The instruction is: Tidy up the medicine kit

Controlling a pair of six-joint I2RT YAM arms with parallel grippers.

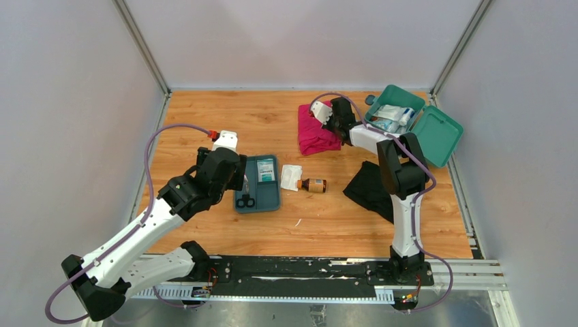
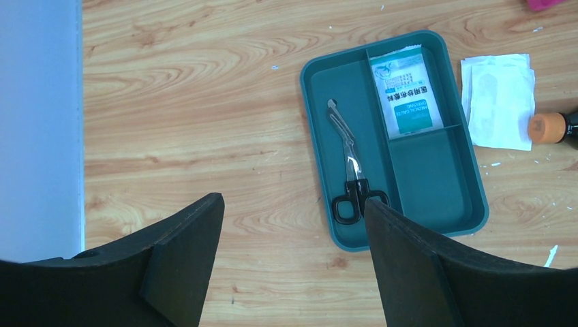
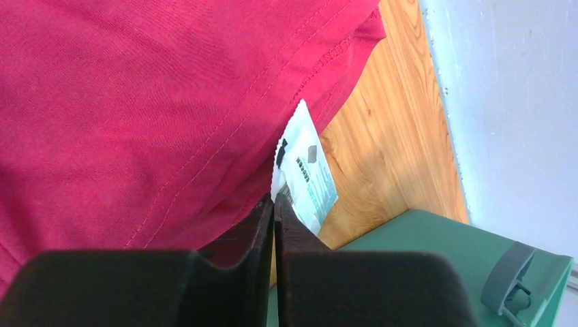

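Note:
The green medicine box (image 1: 402, 119) stands open at the back right with packets inside; its wall shows in the right wrist view (image 3: 436, 259). My right gripper (image 1: 332, 122) is between the box and a red cloth (image 1: 312, 133). In its wrist view the right gripper (image 3: 274, 204) is shut on the edge of a white and blue sachet (image 3: 305, 170) next to the red cloth (image 3: 136, 102). My left gripper (image 2: 293, 225) is open and empty, just left of a teal tray (image 2: 436, 177) that holds black-handled scissors (image 2: 349, 163) and a packet (image 2: 405, 92).
A white gauze pack (image 1: 291, 176) and a brown bottle (image 1: 314, 184) lie right of the teal tray (image 1: 257, 184). A black cloth (image 1: 371, 187) lies under the right arm. The box lid (image 1: 436, 136) hangs open to the right. Walls close in the back and sides.

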